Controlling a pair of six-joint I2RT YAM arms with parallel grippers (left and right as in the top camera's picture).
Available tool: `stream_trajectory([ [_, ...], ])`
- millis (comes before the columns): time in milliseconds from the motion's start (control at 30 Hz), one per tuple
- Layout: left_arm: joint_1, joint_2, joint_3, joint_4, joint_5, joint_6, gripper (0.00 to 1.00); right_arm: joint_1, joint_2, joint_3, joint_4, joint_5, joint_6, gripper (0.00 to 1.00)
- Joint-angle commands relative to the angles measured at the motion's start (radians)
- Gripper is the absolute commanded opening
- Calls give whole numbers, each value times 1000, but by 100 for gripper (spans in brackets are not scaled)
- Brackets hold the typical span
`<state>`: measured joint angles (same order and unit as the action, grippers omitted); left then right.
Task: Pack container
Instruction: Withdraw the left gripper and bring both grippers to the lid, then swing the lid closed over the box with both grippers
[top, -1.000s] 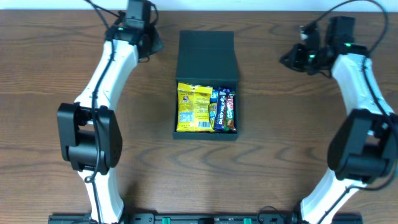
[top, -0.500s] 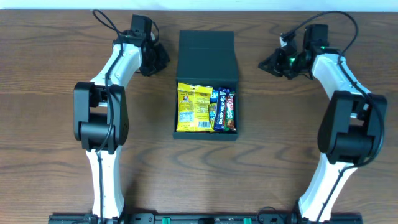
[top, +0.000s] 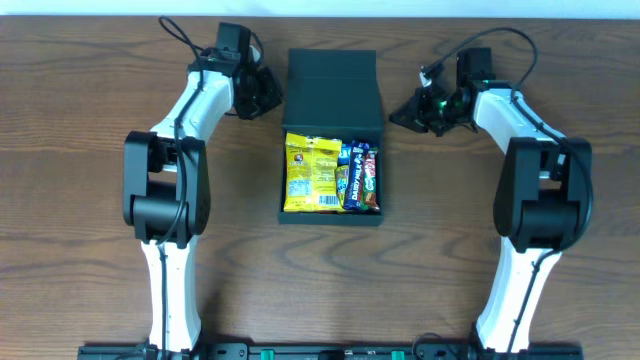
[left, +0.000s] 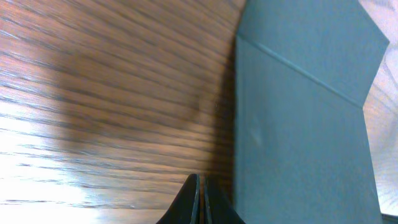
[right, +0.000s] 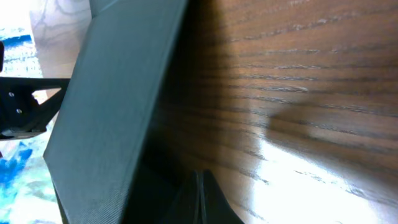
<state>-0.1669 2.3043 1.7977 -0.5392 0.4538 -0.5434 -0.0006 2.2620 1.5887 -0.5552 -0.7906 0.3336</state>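
Note:
The dark teal container (top: 331, 88) lies in the middle of the table with its flap lid laid back, flat and open. Its tray holds a yellow snack packet (top: 311, 173), a blue bar (top: 349, 178) and a red and green bar (top: 368, 178). My left gripper (top: 272, 95) is shut and empty just left of the lid. In the left wrist view the left gripper (left: 200, 185) points along the lid's (left: 298, 124) edge. My right gripper (top: 397, 113) is shut and empty just right of the lid. In the right wrist view the right gripper (right: 199, 183) sits low beside the lid's (right: 106, 112) side.
The wooden table (top: 90, 200) spreads bare on both sides of the container. Both arm bases stand at the front edge, and cables loop behind each wrist at the back.
Both arms have swung inward from the outer back corners toward the container's lid. Both grippers stayed shut.

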Motion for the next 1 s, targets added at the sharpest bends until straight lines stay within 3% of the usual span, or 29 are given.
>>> stream_trajectory([
  [0, -11, 31, 22, 11, 14, -7, 6, 6, 42, 14, 18, -70, 15, 2],
  [533, -11, 31, 22, -2, 42, -18, 6, 41, 59, 14, 182, -228, 28, 1],
  [967, 6, 29, 25, 17, 55, -18, 6, 30, 59, 14, 205, -439, -112, 1],
])
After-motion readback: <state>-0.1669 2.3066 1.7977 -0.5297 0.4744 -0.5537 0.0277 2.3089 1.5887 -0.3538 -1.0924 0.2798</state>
